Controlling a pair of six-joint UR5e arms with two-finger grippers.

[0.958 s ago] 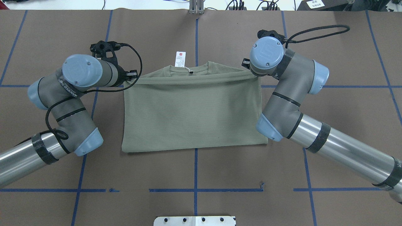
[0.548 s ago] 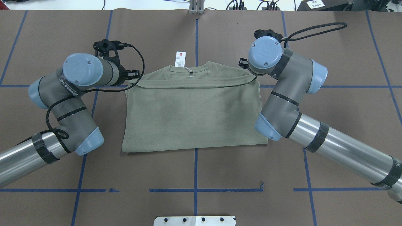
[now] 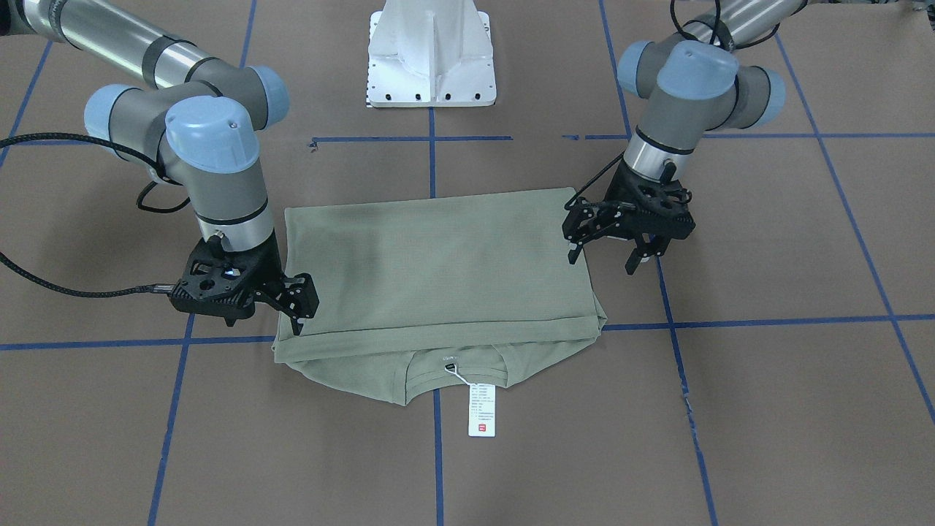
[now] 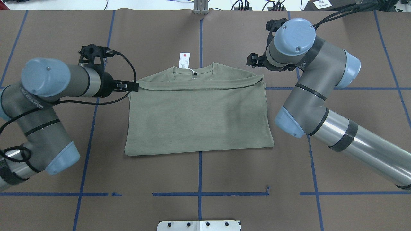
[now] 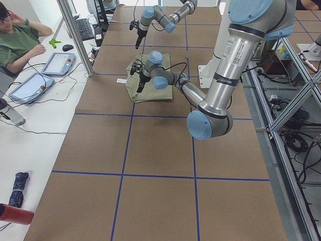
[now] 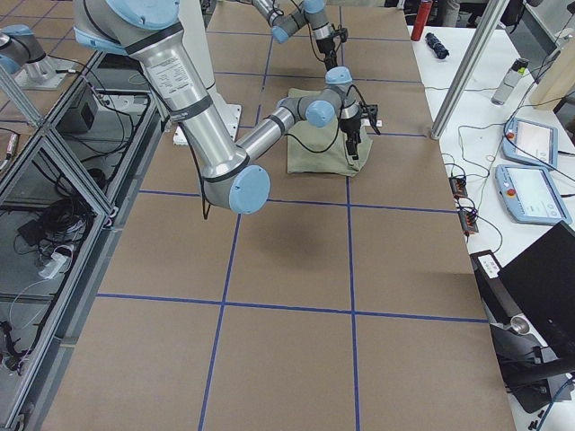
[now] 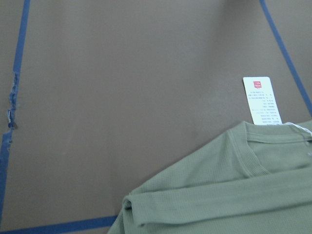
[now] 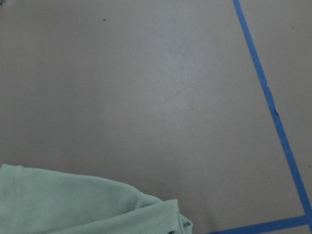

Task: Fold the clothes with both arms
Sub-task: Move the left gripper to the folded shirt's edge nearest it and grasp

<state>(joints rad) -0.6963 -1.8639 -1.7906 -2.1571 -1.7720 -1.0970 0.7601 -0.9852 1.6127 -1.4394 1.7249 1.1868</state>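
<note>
- the green shirt (image 4: 199, 118) is lying folded on the brown table (image 4: 205, 179), its white tag (image 4: 184, 60) showing beyond the collar.
- the left gripper (image 3: 601, 261) is hanging over the shirt's side edge, jaws spread wide, holding nothing.
- the right gripper (image 3: 296, 319) is hanging just beside the opposite fold corner; its jaws are standing wide open.

Brown desk (image 4: 144, 176) is lying open all around the folded sage-green knit shirt (image 4: 199, 118); its white hang tag (image 4: 184, 60) is lying just beyond the collar, and a white metal pedestal (image 3: 431, 58) is standing well apart.
</note>
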